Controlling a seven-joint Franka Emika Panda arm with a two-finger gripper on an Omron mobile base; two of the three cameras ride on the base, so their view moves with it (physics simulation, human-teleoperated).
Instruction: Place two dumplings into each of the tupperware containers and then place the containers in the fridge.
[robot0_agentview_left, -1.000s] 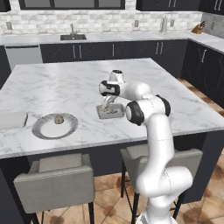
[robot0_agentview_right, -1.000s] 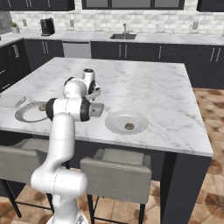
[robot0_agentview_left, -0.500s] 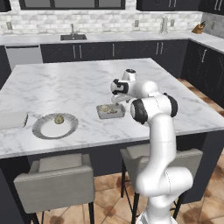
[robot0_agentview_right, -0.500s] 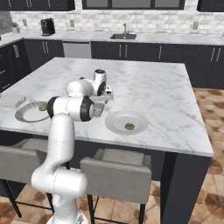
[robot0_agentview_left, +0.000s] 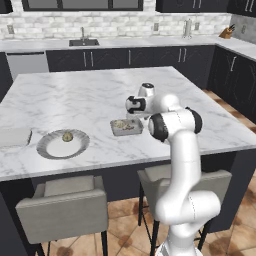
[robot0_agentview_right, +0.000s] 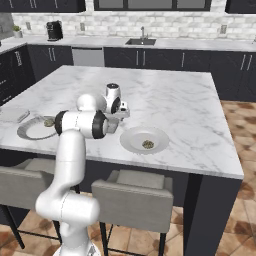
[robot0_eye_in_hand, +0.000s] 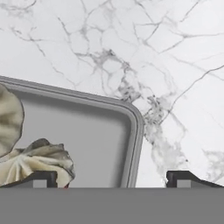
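White arm bent forward, tool (robot0_eye_in_hand: 111, 178) jaws wide apart, pointing down

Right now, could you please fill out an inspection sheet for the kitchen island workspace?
Surface: marble island top.
Job's things: tupperware container holding two dumplings; one dumpling on the plate; one dumpling on a second plate; second container at the island's left edge, contents unclear.
Clutter: nothing seen.
Grippers: gripper open, holding nothing, low over the filled container's corner.
Cables: nothing seen.
Surroundings: two stools, dark cabinets, sink, coffee machine.
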